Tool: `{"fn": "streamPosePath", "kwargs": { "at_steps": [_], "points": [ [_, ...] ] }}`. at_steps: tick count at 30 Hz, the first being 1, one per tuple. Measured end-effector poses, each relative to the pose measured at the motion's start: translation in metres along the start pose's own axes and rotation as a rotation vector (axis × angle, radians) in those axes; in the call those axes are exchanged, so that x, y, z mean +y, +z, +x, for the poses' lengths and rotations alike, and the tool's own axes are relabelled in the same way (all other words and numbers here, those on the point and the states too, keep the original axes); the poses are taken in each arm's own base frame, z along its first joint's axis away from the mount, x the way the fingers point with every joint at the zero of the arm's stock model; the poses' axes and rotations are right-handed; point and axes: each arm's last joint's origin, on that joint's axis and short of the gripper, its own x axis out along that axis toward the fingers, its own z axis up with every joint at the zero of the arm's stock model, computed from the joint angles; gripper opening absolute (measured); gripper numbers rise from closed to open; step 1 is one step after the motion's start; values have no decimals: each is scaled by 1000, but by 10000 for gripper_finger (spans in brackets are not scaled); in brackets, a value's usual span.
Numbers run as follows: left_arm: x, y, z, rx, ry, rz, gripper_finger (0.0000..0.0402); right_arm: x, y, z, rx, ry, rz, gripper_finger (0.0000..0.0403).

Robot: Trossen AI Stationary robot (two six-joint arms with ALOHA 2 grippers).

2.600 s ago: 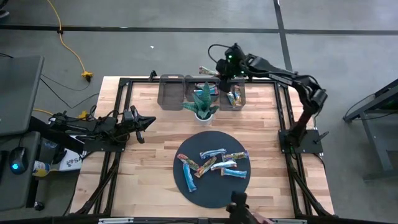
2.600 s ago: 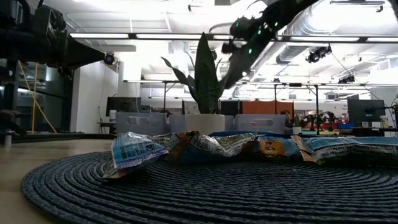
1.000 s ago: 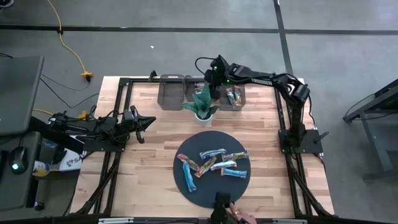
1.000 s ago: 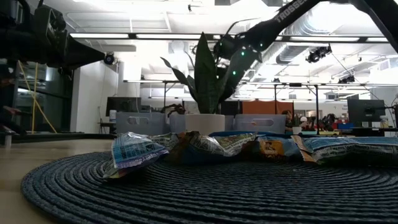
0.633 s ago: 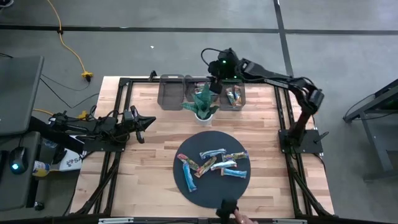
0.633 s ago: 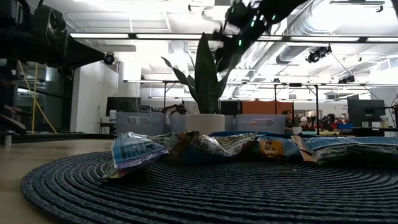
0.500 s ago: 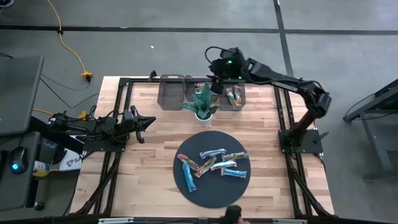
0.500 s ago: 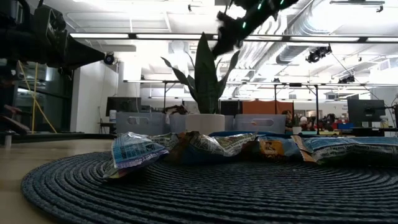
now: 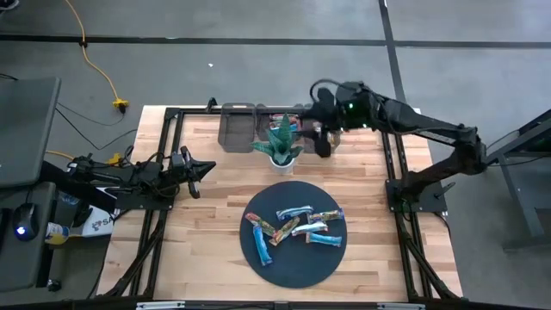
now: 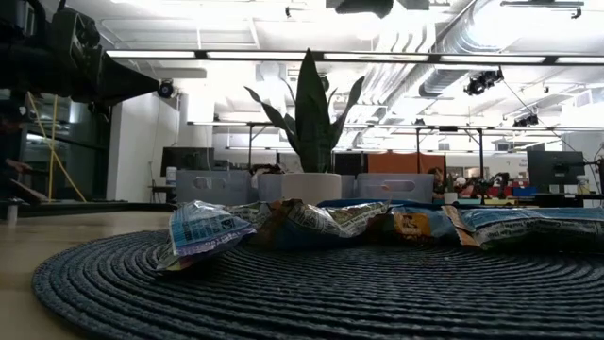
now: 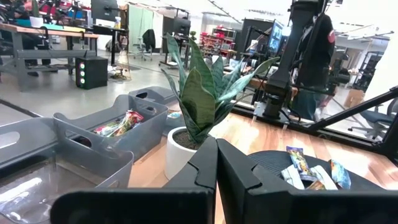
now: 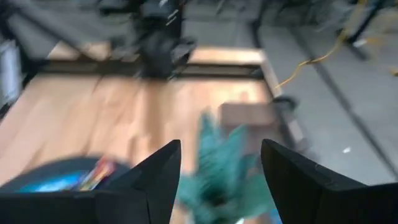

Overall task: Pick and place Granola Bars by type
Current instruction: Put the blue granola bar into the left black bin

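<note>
1. A pale wooden desk point(image 9: 215, 220) in a black frame stands on grey floor; the low view looks past it into a bright workshop hall with ceiling lights.
2. The right arm reaches from the desk's right edge toward the far edge, its right pincer point(image 9: 324, 142) hanging above the far bins, beside the potted plant point(image 9: 281, 142). In the right wrist view its two fingers point(image 12: 149, 180) stand well apart with nothing between them: released.
3. The left arm lies low along the left edge; its left pincer point(image 9: 203, 169) points toward the middle of the desk, and the left wrist view shows its fingers point(image 11: 205, 165) pressed together, clenched on nothing.
4. The Granola Bars point(image 9: 297, 226) lie in a loose heap on a round dark woven mat point(image 9: 297, 267) near the desk's near edge, with shiny crinkled wrappers in blue, brown-orange and white, some overlapping.
5. A few more bars show in one grey bin point(image 11: 112, 134) at the far edge; another bin point(image 9: 237, 125) sits toward the far-left corner.
6. Bare wood runs between mat and plant, and along the left and right edges.
</note>
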Motion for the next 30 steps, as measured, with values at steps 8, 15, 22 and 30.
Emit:
{"fn": "streamPosePath", "kwargs": {
  "at_steps": [8,15,22,30],
  "points": [
    [0,0,0,0,0,0,1,53,-21,6,262,156,-50,207],
    [0,0,0,0,0,0,1,94,-35,13,428,257,-90,208],
    [0,0,0,0,-1,0,1,132,-41,40,445,283,-31,209],
    [0,0,0,0,-2,0,1,176,-75,90,594,351,-161,209]
  ]
}}
